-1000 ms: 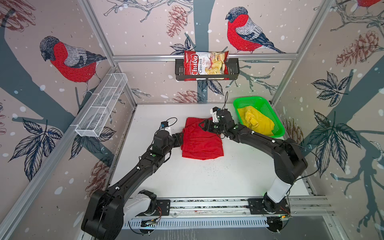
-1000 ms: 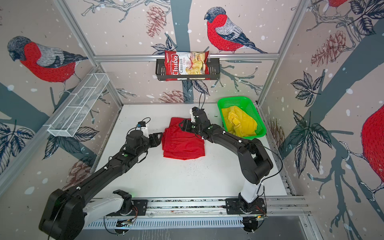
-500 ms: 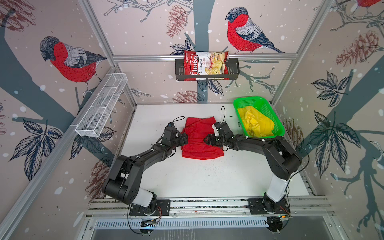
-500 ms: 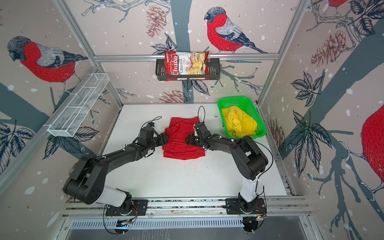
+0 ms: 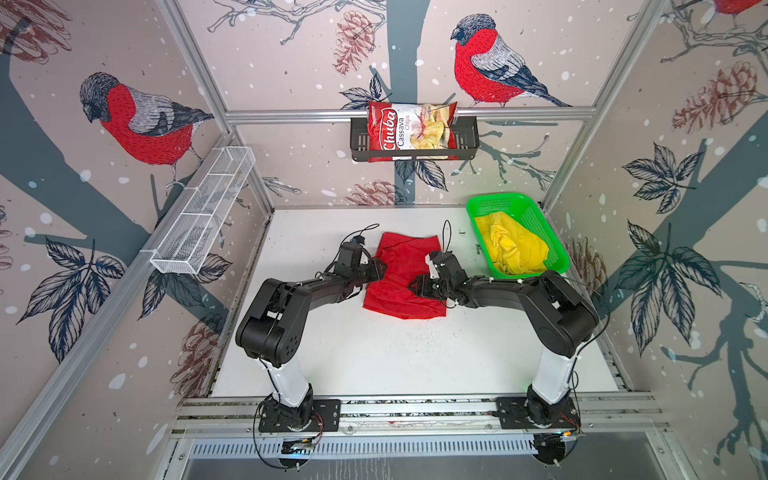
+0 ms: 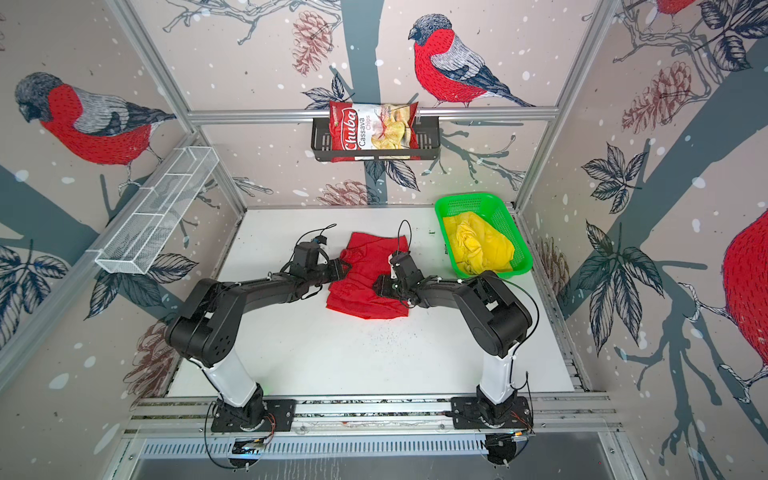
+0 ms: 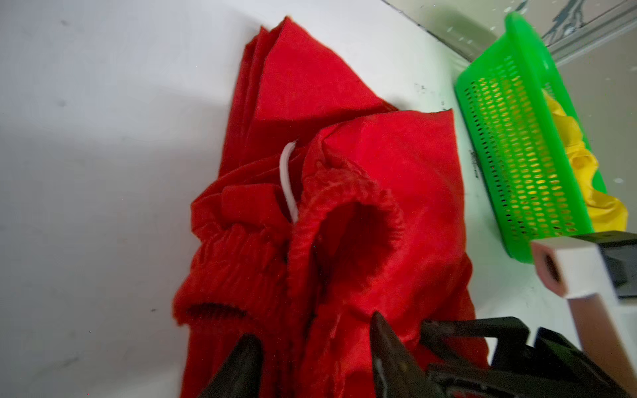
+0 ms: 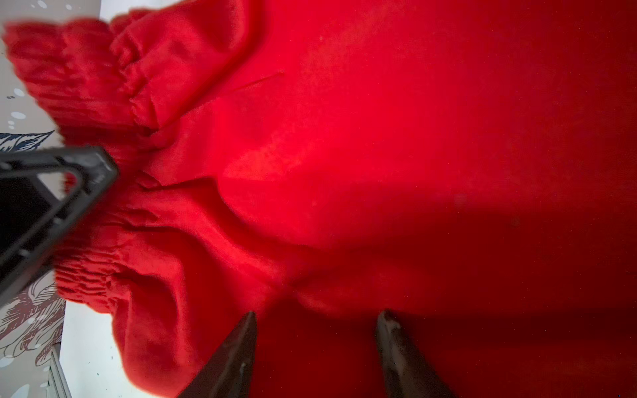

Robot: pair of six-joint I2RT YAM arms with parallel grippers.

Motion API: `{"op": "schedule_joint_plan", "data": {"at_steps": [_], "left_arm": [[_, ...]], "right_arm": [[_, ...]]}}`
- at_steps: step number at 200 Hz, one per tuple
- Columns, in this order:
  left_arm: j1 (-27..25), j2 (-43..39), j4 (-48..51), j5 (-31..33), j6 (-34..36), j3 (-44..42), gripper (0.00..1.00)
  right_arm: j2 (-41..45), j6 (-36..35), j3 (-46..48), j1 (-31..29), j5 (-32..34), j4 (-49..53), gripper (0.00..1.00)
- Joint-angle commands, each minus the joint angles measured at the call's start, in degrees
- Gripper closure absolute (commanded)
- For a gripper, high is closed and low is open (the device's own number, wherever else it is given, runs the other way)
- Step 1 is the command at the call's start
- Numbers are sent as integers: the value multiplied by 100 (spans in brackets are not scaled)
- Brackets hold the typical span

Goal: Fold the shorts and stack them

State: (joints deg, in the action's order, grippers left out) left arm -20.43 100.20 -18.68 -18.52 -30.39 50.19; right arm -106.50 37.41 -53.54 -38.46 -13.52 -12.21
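Red shorts lengthwise front-to-back, waistband leftward; left gripper, right gripper jaws apart.

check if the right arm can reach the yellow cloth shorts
Probably yes: the yellow cloth shorts lie uncovered in the open-topped green plastic basket on that arm's side; the right claw is over the red cloth shorts.

Surface: white flat tabletop, matte. Directly on it: bright red cloth shorts, rumpled, white drawstring showing, mid-table toward the back; green plastic mesh basket in the back right corner, apart from the shorts; small dark specks scattered just in front of the shorts
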Motion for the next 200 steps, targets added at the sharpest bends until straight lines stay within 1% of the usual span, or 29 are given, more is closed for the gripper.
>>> {"op": "schedule_joint_plan", "data": {"at_steps": [1,17,30,50,66,85,98,117,125,137,156,174,193,200], "left_arm": [[-1,-74,-597,-628,222,63,66],[-1,-108,-744,-817,307,53,75],[10,-30,-722,-780,362,59,78],[55,285,-209,-438,433,222,79],[132,566,179,-205,505,357,79],[188,676,451,240,597,340,78],[201,613,618,540,663,302,71],[203,381,927,889,759,319,55],[200,250,1027,957,778,322,48],[204,-54,1126,1015,787,316,40],[185,-531,1273,950,789,333,31],[166,-905,1391,813,712,347,22],[161,-1018,1534,577,563,357,13],[162,-997,1579,496,546,350,11]], "right_arm": [[0,-69,77,4,-2,25,42],[-20,-101,103,22,12,43,42],[-21,-119,115,25,46,88,42],[29,-128,129,14,89,154,40],[151,-129,130,-4,145,222,36],[403,-162,82,-13,202,381,34],[626,-223,18,-4,267,522,33],[983,-310,-103,39,372,741,33],[1107,-339,-145,61,416,829,32],[1279,-381,-201,107,501,950,32],[1441,-435,-151,184,550,934,32],[1391,-416,-57,257,466,798,32],[1191,-367,-10,269,372,664,33],[1110,-329,21,260,355,597,33]]}}
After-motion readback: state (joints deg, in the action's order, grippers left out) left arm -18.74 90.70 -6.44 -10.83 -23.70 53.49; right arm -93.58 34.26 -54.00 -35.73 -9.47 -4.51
